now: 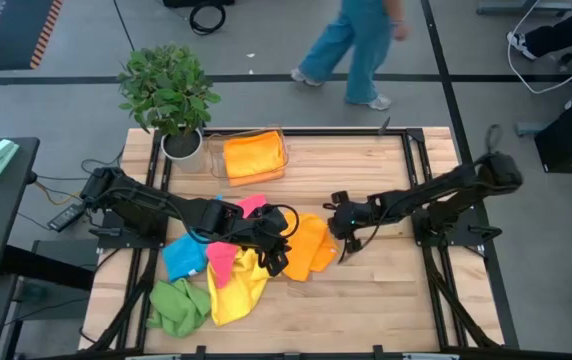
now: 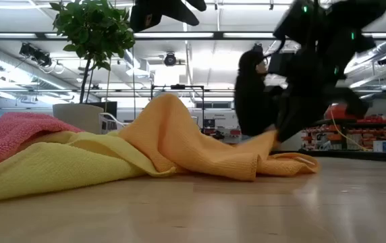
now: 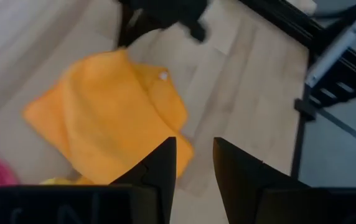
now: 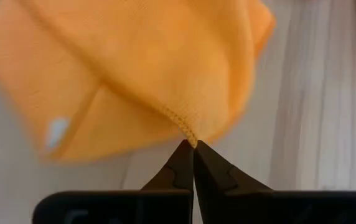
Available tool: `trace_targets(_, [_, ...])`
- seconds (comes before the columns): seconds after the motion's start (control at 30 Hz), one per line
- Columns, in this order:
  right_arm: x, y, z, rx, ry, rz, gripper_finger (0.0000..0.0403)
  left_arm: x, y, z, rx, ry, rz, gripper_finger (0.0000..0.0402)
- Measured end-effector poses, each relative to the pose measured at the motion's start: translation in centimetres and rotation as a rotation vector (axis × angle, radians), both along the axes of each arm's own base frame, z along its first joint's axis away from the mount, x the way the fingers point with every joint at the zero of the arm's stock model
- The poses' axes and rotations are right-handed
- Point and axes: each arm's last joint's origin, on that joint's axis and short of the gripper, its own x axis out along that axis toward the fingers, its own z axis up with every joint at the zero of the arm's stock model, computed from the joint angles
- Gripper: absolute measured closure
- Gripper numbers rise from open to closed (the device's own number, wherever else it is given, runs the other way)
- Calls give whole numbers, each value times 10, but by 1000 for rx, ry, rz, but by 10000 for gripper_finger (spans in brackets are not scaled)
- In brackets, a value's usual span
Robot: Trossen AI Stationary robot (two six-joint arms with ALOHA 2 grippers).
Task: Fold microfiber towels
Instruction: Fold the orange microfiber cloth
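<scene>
Orange towel: hem pinched in closed right gripper; left gripper hovered above it, fingers apart, holding nothing

Person cut off at waist by high view's top edge. Right gripper blurred in low view. Yellow towel partly under left arm.

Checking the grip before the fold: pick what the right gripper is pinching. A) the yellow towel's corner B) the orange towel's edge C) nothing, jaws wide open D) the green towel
B: in the right wrist view the right gripper has its fingertips shut on the hemmed edge of the orange towel.
</scene>
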Motion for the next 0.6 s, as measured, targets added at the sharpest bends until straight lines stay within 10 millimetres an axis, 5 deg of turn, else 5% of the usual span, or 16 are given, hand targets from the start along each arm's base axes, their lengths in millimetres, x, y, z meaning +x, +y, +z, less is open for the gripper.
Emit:
trace_targets(0.17, [-12,-11,44,131,210,-189,396,13,-1,-12,62,-26,61,281])
trace_targets(0.3, [-18,-27,63,272,291,-354,397,38,-5,-40,101,-46,27,272])
trace_targets(0.6, [-28,-66,57,456,338,-605,398,75,-25,-123,132,1,-13,273])
